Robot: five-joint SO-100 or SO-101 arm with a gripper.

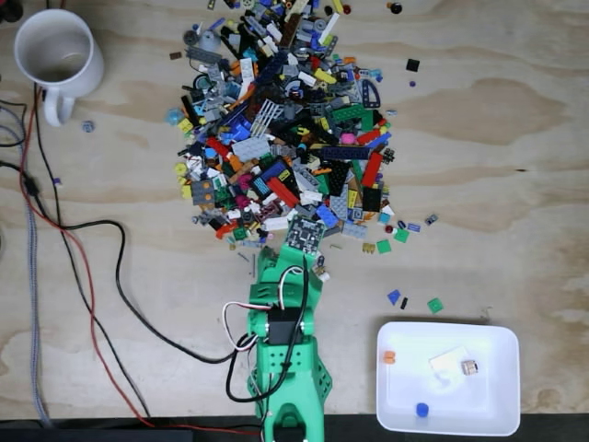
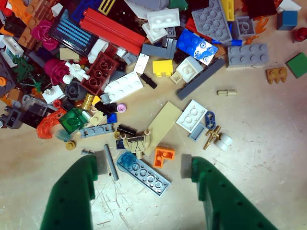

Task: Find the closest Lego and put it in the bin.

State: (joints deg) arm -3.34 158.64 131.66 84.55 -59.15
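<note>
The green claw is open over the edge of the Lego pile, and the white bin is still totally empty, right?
Not quite. The bin is not empty: the fixed view shows a few small pieces already in it, an orange one and a blue one among them. The rest is right: the green claw is open over the edge of the Lego pile.

A white mug (image 1: 57, 55) stands top left on the plywood table (image 1: 497, 147), cables (image 1: 83, 276) trailing below it.
</note>
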